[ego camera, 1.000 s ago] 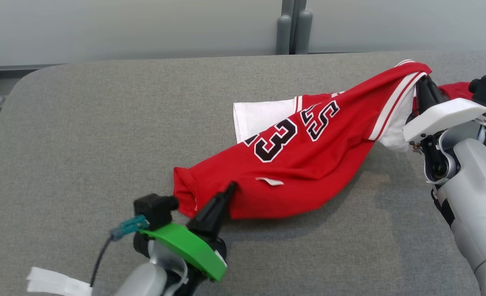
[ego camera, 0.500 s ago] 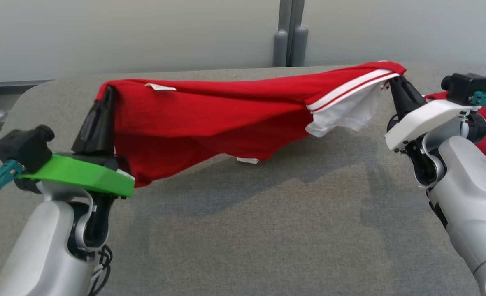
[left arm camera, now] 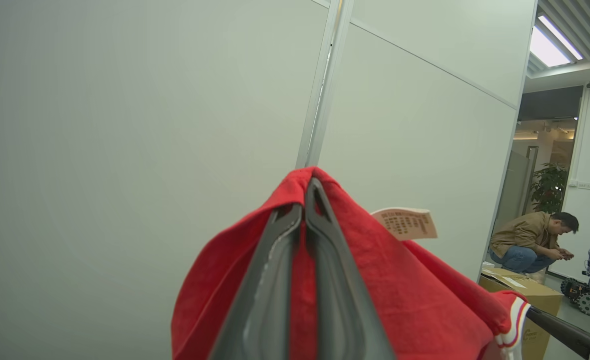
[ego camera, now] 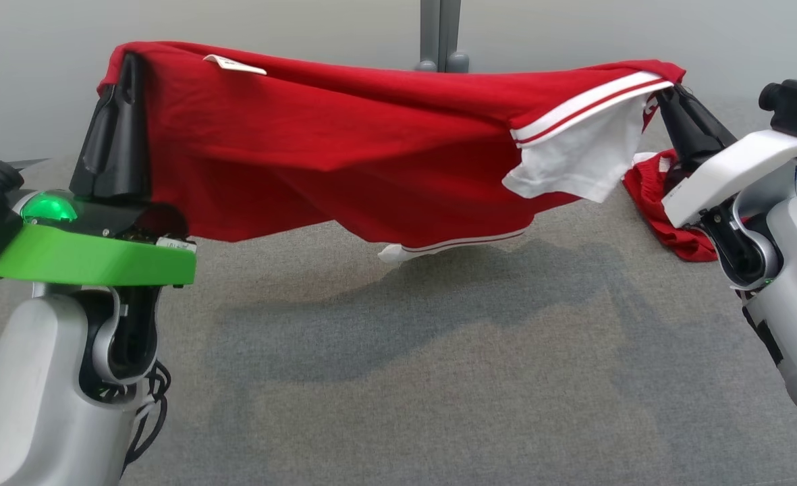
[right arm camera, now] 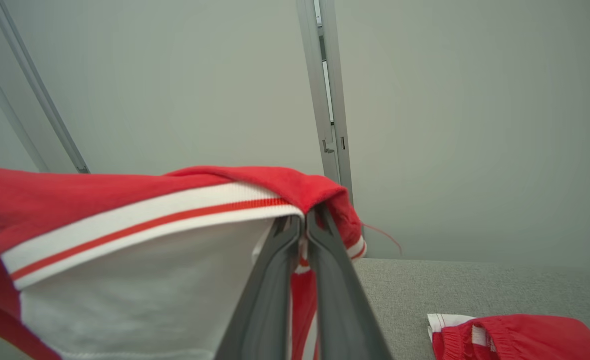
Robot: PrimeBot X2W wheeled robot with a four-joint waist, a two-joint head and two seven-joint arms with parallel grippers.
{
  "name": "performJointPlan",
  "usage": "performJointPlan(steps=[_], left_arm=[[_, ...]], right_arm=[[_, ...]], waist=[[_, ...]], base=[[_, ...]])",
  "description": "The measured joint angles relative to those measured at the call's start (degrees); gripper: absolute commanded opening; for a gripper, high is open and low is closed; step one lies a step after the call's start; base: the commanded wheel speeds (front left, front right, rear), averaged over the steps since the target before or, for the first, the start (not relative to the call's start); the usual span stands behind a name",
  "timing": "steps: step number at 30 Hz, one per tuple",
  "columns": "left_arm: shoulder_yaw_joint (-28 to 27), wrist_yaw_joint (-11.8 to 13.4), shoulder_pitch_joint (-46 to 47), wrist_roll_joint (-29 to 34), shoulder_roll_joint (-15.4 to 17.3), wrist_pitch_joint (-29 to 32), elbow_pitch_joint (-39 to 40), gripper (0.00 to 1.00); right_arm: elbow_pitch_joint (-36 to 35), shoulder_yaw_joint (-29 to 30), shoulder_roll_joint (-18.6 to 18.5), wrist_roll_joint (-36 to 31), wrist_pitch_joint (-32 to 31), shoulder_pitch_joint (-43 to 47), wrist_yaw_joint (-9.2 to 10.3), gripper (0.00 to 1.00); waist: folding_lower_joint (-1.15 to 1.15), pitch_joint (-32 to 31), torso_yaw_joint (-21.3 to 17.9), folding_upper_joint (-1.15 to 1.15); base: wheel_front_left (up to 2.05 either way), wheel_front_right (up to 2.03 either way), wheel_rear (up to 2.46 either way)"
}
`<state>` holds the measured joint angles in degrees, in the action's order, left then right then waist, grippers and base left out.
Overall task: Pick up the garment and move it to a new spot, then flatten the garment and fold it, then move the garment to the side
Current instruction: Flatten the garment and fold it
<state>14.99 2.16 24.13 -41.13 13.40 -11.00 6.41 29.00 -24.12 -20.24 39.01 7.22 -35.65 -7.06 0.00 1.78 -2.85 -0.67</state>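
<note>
Garment location: the red garment (ego camera: 344,155) hangs in the air over the grey table (ego camera: 438,391), strung between the two arms like washing on a line.
Left gripper (ego camera: 129,59): fingers pressed together on a bunched red edge. A care label (ego camera: 233,64) sticks out just beside the pinch.
Right gripper (ego camera: 663,91): also clamped on the cloth, at the striped trim where a white sleeve (ego camera: 580,162) droops below.
Key relation: the long axis runs side to side across the robot, from one pinch to the other, and each arm holds its own end. The top edge is fairly taut and the belly sags in the middle. Judgement: setting it down flat calls for both ends to come down together with this spread kept.
Low point: the hem's white tip (ego camera: 391,253) hangs close over the table. Touching or just clear, cannot tell (the shadow sits a little apart, which hints at clear).
Hidden: the front print faces away, and the folds behind the top edge cannot be read.
Nearby: a second red cloth (ego camera: 668,226) lies on the table under the right arm, partly covered by it.
Background: a person (left arm camera: 529,240) crouches far off in the left wrist view.
</note>
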Motion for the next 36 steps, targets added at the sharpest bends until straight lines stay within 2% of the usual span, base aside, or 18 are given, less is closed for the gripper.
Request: performJointPlan(steps=[6, 11, 16, 19, 21, 23, 25, 31, 36], left_arm=[[2.2, 0.5, -3.2, -1.0, -0.3, 2.2, -0.9, 0.0], [4.6, 1.1, -8.3, -2.4, -1.5, 4.7, -6.3, 0.0], [5.3, 1.4, -8.8, -2.7, -2.4, 5.1, -9.3, 0.0], [5.6, 1.4, -8.5, -3.0, -3.3, 5.1, -11.3, 0.0], [5.9, 1.4, -7.7, -2.9, -3.5, 4.9, -12.2, 0.0], [6.3, 1.3, -6.6, -2.9, -3.9, 4.8, -13.1, 0.0], [6.5, 0.9, -6.2, -2.9, -4.3, 4.3, -13.7, 0.0], [5.6, 0.8, -6.7, -2.8, -4.3, 2.3, -15.9, 0.0], [5.5, 0.6, -8.8, -2.8, -5.1, 0.7, -17.2, 0.0]], right_arm=[[-3.4, -1.9, -1.6, 2.7, -7.8, 4.8, 0.0, 0.0], [-1.7, -7.9, 1.9, 7.3, -16.8, 9.3, 0.0, 0.0], [1.9, -13.3, 5.8, 8.1, -24.8, 9.1, 0.0, 0.0], [4.7, -13.5, 6.4, 7.2, -26.4, 7.8, 0.0, 0.0], [5.5, -12.2, 6.9, 6.7, -25.9, 5.3, 0.66, 0.0], [5.5, -10.4, 7.9, 6.7, -24.4, 2.3, 1.42, 0.44], [5.5, -9.3, 8.6, 6.7, -23.0, 0.2, 1.81, 1.0], [6.0, -9.9, 10.0, 6.2, -20.9, -0.5, 1.07, 1.0], [4.8, -8.9, 7.8, 6.3, -17.2, 0.5, 0.57, 1.0]], waist=[[0.0, -0.3, -0.4, 0.0], [0.0, 0.4, -0.5, 0.0], [0.0, 2.2, -0.2, 0.0], [0.0, 3.4, 0.3, 0.0], [0.0, 4.1, 1.0, 0.0], [0.0, 4.7, 1.9, 0.0], [0.0, 5.2, 2.8, 0.0], [0.0, 7.1, 4.3, 0.0], [0.0, 7.6, 3.4, 0.0]], base=[[0.0, 0.0, 0.0], [0.0, 0.0, 0.0], [0.0, 0.0, 0.0], [0.0, 0.0, 0.0], [0.0, 0.0, 0.0], [0.0, 0.0, 0.0], [0.0, 0.0, 0.0], [0.0, 0.0, 0.0], [0.0, 0.0, 0.0]])
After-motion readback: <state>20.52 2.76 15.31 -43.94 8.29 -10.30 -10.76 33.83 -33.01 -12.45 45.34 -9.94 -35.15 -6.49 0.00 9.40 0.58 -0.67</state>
